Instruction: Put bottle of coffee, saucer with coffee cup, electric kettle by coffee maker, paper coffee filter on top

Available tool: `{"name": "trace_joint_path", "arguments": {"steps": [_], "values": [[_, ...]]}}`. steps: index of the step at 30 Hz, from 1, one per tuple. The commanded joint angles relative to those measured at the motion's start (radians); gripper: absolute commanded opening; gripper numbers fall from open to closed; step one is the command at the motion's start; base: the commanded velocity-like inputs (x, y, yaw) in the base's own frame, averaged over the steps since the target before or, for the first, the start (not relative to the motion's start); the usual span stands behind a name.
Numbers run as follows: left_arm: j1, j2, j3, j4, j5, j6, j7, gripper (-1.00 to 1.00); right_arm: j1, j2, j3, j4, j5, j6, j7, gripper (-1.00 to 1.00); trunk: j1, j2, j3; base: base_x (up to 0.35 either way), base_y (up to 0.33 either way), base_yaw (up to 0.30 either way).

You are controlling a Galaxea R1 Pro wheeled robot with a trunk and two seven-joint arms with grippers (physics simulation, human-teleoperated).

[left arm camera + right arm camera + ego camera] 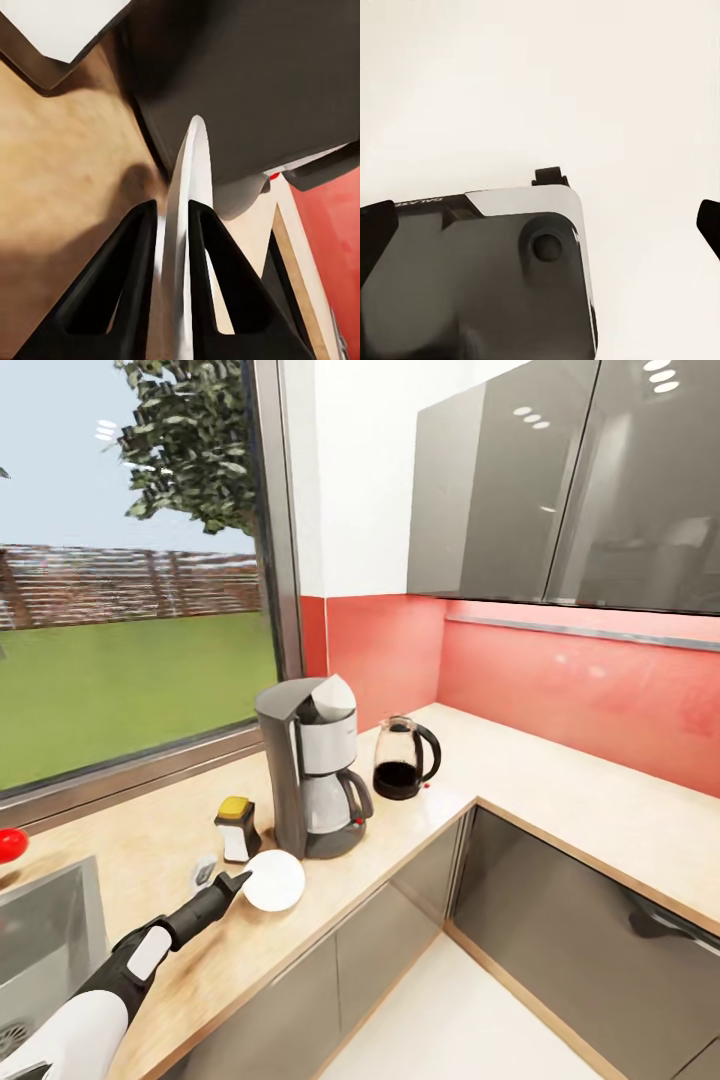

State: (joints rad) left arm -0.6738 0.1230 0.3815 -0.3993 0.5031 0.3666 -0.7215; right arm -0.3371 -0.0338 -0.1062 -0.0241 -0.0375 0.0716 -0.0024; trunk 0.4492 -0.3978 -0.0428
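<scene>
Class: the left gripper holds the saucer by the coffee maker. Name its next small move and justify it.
Probably lower and release: the left gripper pinches the saucer at its rim, already beside the coffee maker above the countertop.

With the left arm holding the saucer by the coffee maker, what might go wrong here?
1. The left gripper pinches only the saucer's thin rim, held edge-on between the jaws; it may slip or drop hard.
2. The saucer sits close to the coffee maker and bottle of coffee, so lowering it might knock either.
3. It lies near the countertop edge.
</scene>
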Motion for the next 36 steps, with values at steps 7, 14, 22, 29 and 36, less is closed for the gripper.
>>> {"name": "trace_joint_path", "arguments": {"steps": [7, 14, 22, 29, 36], "values": [[-0.001, 0.0, 0.004, 0.002, 0.004, 0.008, -0.001, -1.0, 0.0, 0.0, -0.006, -0.002, -0.004, 0.005, 0.0, 1.0, 0.001, -0.002, -0.002, 0.025, -0.011, 0.0], [0.001, 0.001, 0.004, 0.017, 0.003, 0.008, 0.0, -1.0, 0.0, 0.0, -0.006, -0.002, -0.004, 0.005, -0.001, 1.0, 0.001, -0.002, -0.002, 0.0, 0.0, 0.0], [0.006, 0.003, 0.021, 0.034, 0.003, 0.007, 0.003, -1.0, 0.0, 0.0, -0.006, -0.002, -0.004, 0.005, 0.0, 1.0, 0.001, -0.002, -0.002, 0.0, 0.0, 0.0], [0.006, 0.002, 0.027, 0.033, 0.005, 0.006, 0.029, -1.0, 0.0, 0.0, -0.006, -0.002, -0.004, 0.005, 0.0, 1.0, 0.001, -0.002, -0.002, 0.0, 0.0, 0.0], [0.006, 0.0, 0.028, 0.034, 0.005, 0.006, 0.042, -1.0, 0.0, 0.0, -0.006, -0.002, -0.004, 0.005, 0.0, 1.0, 0.001, -0.002, -0.002, 0.0, 0.0, 0.0]]}}
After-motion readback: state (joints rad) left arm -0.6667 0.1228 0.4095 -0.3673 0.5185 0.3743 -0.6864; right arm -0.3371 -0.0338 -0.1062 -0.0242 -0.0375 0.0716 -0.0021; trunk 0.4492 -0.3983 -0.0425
